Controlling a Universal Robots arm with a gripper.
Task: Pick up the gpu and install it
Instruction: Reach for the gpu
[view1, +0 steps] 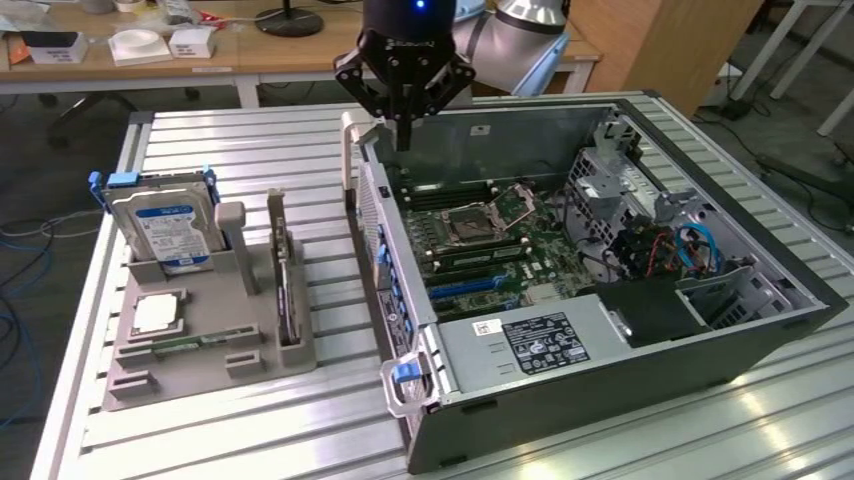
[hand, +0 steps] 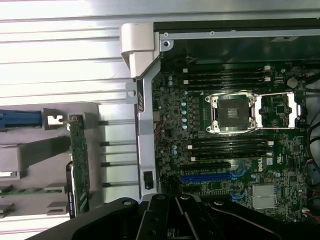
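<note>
Two fingers of the gripper are pressed together on nothing, above the open computer case, whose side wall stands between it and the gpu. The gpu sits on edge in a grey holder, beside a blue-labelled hard drive. The motherboard print reads DELL

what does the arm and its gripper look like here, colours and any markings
The gripper is black, with a rounded body, angular linkages jutting out on either side and slim fingers below. Small pale lettering runs across the body, too small to read, and a blue light glows above it. The arm behind is smooth, rounded and silvery grey.
</note>
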